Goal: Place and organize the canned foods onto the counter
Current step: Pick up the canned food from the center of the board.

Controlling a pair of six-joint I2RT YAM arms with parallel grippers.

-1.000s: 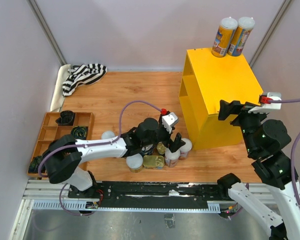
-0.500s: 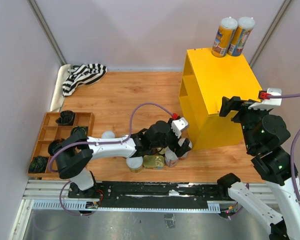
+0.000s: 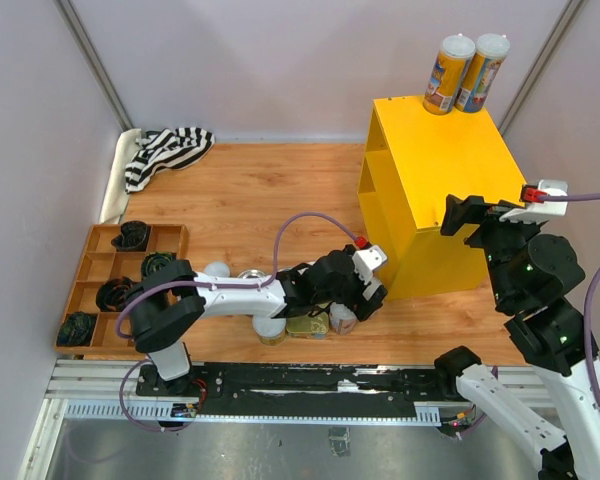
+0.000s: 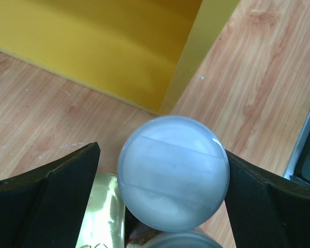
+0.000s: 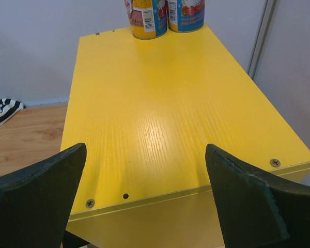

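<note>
Wooden tabletop (image 3: 240, 200) at 6 o'clock is crowded with unplaced cans (image 3: 305, 322), only two tubes (image 3: 448, 75) being set on the counter (image 3: 440, 160), while left gripper (image 4: 163, 175) and right gripper (image 5: 144, 191) are held wide, nothing gripped.

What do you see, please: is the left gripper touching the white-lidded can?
Cannot tell. Left wrist view: gap at one left gripper finger; the other meets the white-lidded can's outline.

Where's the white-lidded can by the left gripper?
Left wrist view: the white-lidded can sits between the open left gripper's fingers, beside a gold tin, by the counter's corner.
</note>
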